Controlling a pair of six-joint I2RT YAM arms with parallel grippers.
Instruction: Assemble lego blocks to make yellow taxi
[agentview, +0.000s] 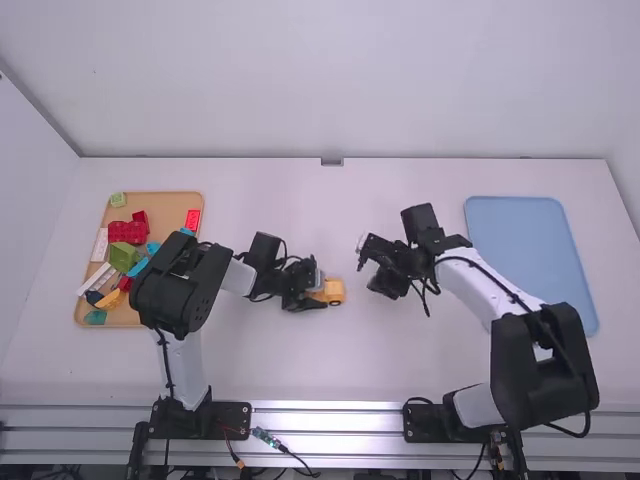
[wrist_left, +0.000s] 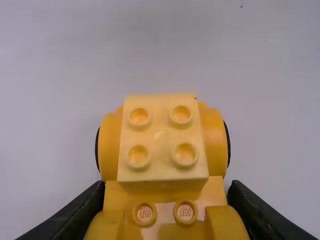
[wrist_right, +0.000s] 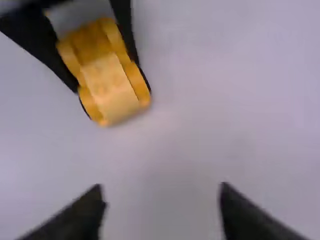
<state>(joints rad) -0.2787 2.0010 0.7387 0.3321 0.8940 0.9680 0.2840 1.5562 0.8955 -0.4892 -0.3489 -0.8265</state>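
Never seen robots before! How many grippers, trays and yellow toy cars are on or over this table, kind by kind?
Grippers: 2 (left gripper, right gripper)
Trays: 2 (tan tray, blue tray)
Yellow toy car: 1
Total: 5

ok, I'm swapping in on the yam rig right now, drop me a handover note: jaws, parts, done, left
Left gripper: jaws closed on the yellow wheeled base, mid-table.
Right gripper: jaws open with nothing between them, off to the right of the base.
Parts: loose red, green, blue and white blocks in the orange-tan tray at far left; blue tray at far right.
Done: pale yellow four-stud block sits on the base.
Left: probably more blocks to fit; can't tell which.
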